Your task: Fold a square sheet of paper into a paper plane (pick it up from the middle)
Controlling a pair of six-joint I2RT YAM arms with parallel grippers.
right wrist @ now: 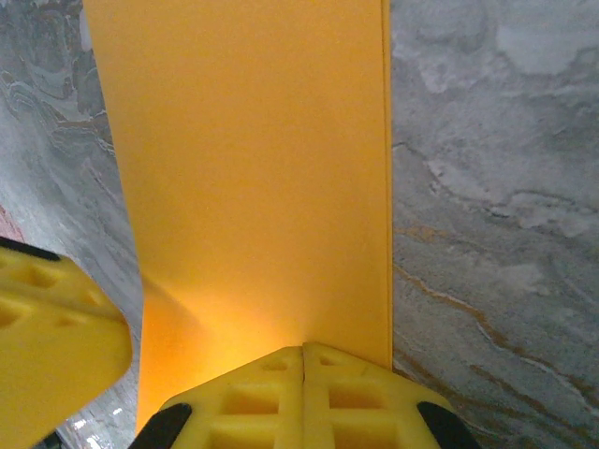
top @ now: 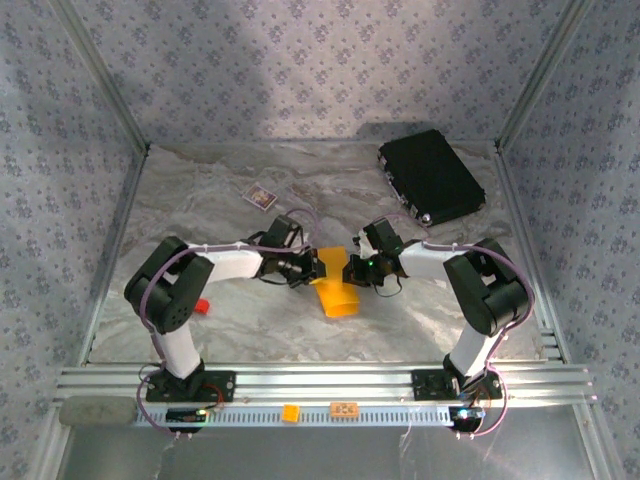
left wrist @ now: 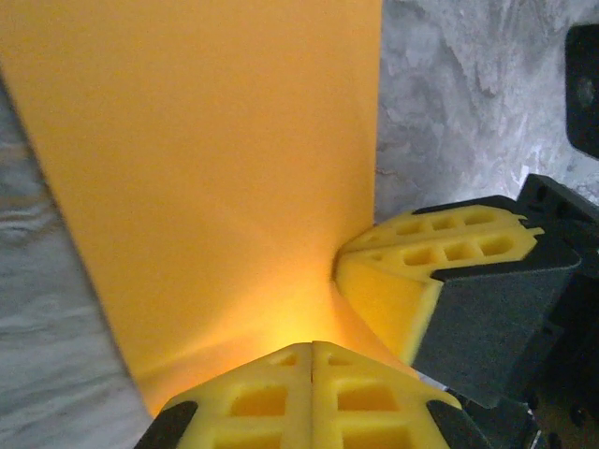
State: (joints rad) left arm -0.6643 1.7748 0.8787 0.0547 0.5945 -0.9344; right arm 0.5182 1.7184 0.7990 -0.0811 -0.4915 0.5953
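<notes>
A black case (top: pixel 432 177) lies at the far right of the marbled surface (top: pixel 200 200), well apart from both arms. A small patterned card (top: pixel 261 197) lies far left of centre; its print is too small to read. A red block (top: pixel 202 305) sits just beside the left arm's elbow. On the near rail (top: pixel 400 378) are two small orange tags (top: pixel 291 412); the marks on the right one cannot be read. A grey pad (top: pixel 95 411) lies at the rail's left end. Patterned walls (top: pixel 300 60) close in three sides. None of these lies between the hands and the paper (top: pixel 338 295), which is near the middle of the surface as a narrow orange-yellow strip. The left hand (top: pixel 318 266) and right hand (top: pixel 352 268) meet nose to nose over its middle, almost touching. From there the strip runs toward the near edge. In the left wrist view the left hand's yellow fingers (left wrist: pixel 271 393) are pressed together, pinching the paper's edge, with the right hand just beside them. In the right wrist view the right hand's fingers (right wrist: pixel 356 398) are likewise closed on the same edge. The sheet stretches away flat and plain, with no writing.
</notes>
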